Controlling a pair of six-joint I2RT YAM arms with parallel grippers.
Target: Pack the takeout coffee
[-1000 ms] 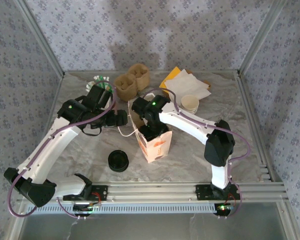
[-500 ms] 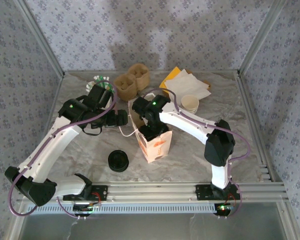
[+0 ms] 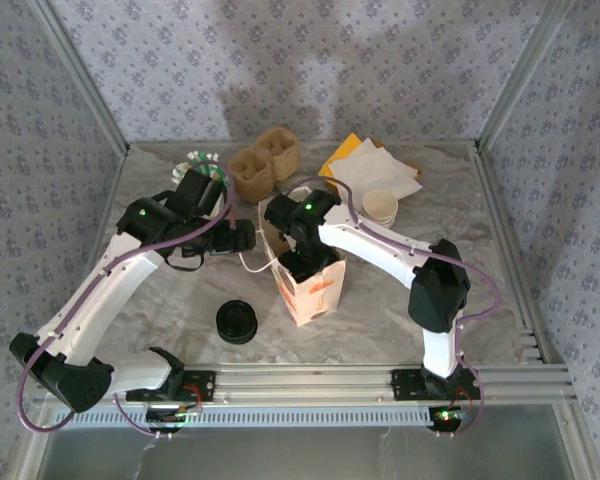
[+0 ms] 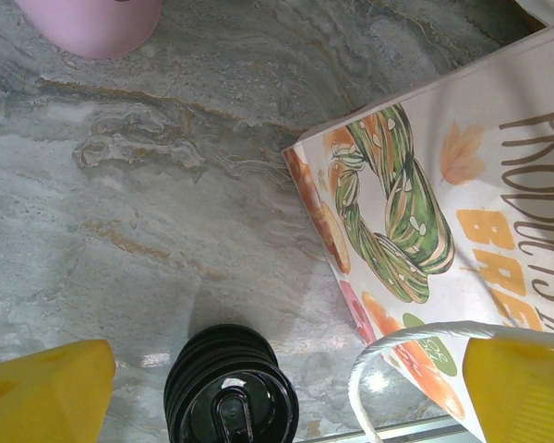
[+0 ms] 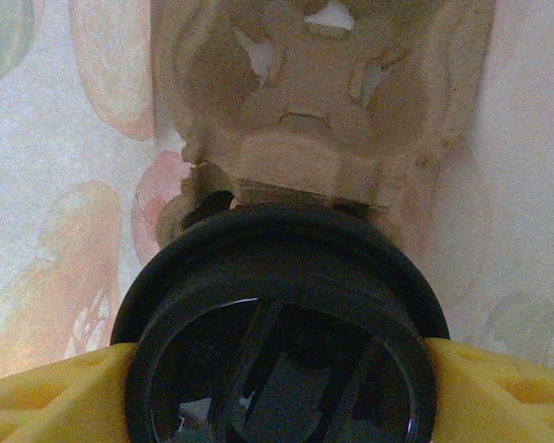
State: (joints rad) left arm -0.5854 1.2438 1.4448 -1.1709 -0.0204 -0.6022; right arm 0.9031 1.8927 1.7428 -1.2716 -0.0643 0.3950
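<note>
The takeout coffee (image 5: 282, 305) sits inside the printed paper bag (image 3: 308, 290), its round black lid facing the right wrist camera. My right gripper (image 5: 282, 388) reaches down into the bag (image 5: 65, 138), and its yellow fingers (image 5: 46, 397) press against both sides of the lid. A moulded pulp carrier (image 5: 323, 111) lies deeper in the bag, just past the cup. My left gripper (image 4: 284, 392) hangs open beside the bag (image 4: 443, 212), with the bag's white string handle (image 4: 388, 355) between its fingers and nothing gripped.
A low pile of black lids (image 3: 237, 321) stands left of the bag near the front rail, also below the left gripper (image 4: 231, 392). At the back are a pulp carrier (image 3: 265, 160), paper napkins (image 3: 375, 170) and lidless cream cups (image 3: 380, 206).
</note>
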